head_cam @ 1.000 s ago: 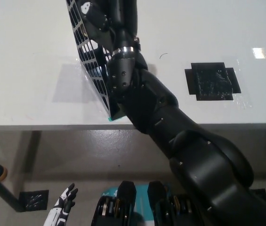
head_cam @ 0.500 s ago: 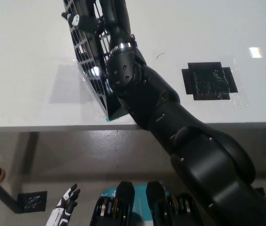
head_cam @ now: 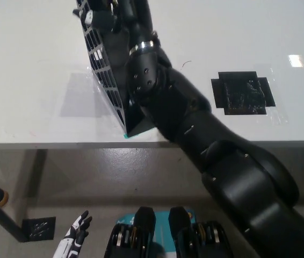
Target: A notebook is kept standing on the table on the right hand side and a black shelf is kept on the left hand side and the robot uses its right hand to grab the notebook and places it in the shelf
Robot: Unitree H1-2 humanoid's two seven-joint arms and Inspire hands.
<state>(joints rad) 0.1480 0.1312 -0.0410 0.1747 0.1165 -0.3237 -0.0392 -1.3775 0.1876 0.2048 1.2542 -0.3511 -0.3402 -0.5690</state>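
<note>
White table [head_cam: 28, 64] with a black mesh shelf [head_cam: 106, 80] near its front edge and a black tape patch [head_cam: 242, 92].

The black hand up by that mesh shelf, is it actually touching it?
Cannot tell. In the head view the right hand overlaps the shelf at the picture's top edge, neither contact nor gap showing plainly.

shelf [head_cam: 106, 80]: black mesh rack, upright on the white table, left of my arm; its lower corner sits at the table's near edge.
shelf pose: grid side faces left; the top runs out of the picture.
notebook: can't make it out; my right arm covers the shelf's right side.
</note>
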